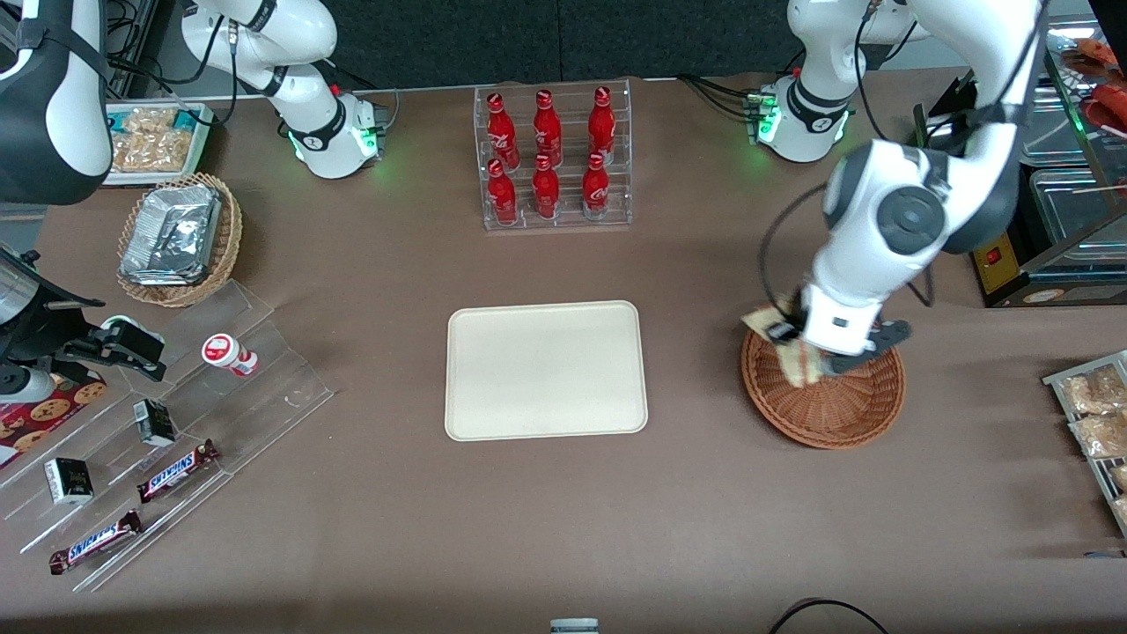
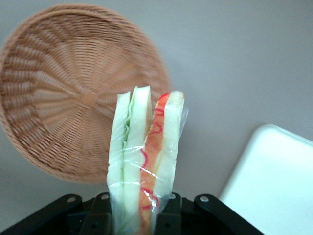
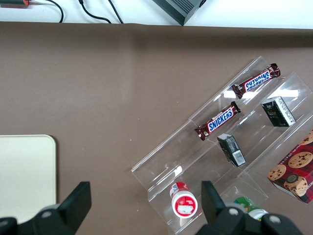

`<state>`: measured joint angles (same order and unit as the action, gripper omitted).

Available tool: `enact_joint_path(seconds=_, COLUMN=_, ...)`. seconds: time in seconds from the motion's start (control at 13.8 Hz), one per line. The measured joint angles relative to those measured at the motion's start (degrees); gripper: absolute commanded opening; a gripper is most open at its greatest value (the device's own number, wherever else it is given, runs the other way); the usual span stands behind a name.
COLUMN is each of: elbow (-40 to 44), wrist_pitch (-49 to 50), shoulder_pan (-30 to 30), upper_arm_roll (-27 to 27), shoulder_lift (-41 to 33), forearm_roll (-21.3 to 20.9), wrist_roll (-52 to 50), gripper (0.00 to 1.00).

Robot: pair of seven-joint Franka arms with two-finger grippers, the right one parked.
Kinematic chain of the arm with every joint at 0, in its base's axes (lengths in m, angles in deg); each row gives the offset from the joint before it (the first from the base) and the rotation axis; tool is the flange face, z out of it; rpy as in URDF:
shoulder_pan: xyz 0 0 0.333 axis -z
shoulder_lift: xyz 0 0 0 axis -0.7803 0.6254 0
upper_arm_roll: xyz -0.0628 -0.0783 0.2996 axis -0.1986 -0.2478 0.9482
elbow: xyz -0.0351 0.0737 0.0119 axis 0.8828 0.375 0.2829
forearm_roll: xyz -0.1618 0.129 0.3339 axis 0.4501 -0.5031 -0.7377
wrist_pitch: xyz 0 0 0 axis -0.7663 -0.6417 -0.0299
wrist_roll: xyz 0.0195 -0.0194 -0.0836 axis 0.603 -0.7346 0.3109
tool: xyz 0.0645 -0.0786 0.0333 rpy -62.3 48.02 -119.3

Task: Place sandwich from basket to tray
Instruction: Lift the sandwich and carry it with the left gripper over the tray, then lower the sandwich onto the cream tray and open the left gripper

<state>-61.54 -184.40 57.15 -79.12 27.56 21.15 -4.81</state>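
Observation:
The sandwich (image 2: 144, 161) is a plastic-wrapped wedge of white bread with green and red filling, clamped between the fingers of my left gripper (image 2: 142, 215), which is shut on it. It hangs lifted above the round reddish-brown wicker basket (image 2: 68, 93), which holds nothing that I can see. In the front view the gripper (image 1: 797, 343) holds the sandwich (image 1: 799, 359) over the basket's rim (image 1: 867, 414) on the side toward the tray. The cream tray (image 1: 546, 370) lies bare in the middle of the table; one corner of the tray (image 2: 274, 186) shows in the left wrist view.
A clear rack of red bottles (image 1: 553, 157) stands farther from the front camera than the tray. Toward the parked arm's end are a tan basket with foil (image 1: 180, 238) and stepped acrylic racks with snack bars (image 1: 176, 471). Bagged snacks (image 1: 1092, 409) lie toward the working arm's end.

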Motion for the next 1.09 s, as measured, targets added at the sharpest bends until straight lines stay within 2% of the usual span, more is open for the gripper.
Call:
enact_joint_path(seconds=0.15, elbow=5.6, wrist_pitch=1.8, shoulder_pan=2.4, upper_arm_roll=-2.9, shoulder_lift=1.7, forearm_roll=0.1, wrist_roll=-0.3, gripper=0.02)
enact_joint_path(seconds=0.29, elbow=10.7, wrist_pitch=1.8, shoulder_pan=6.2, upper_arm_roll=-3.3, shoulder_lift=5.4, forearm_roll=0.1, wrist_roll=-0.6, gripper=0.02)
enact_joint_path(seconds=0.73, elbow=26.0, wrist_pitch=1.4, shoulder_pan=17.7, upper_arm_roll=-3.2, shoulder_lift=23.1, forearm_roll=-0.2, wrist_roll=-5.2, gripper=0.05)
enact_joint_path(seconds=0.8, elbow=28.4, wrist_pitch=1.4, shoulder_pan=19.2, upper_arm_roll=-3.2, shoulder_lift=26.1, forearm_roll=-1.5, wrist_roll=-5.4, gripper=0.05)
enact_joint_path(seconds=1.02, elbow=34.0, wrist_pitch=1.4, shoulder_pan=23.3, upper_arm_roll=-3.1, shoulder_lift=33.6, forearm_roll=-9.4, wrist_roll=-8.8, gripper=0.06)
enact_joint_path(seconds=1.09, elbow=35.7, wrist_pitch=1.4, shoulder_pan=24.5, upper_arm_roll=-3.0, shoulder_lift=35.8, forearm_roll=-10.5, wrist_roll=-9.6, gripper=0.07)
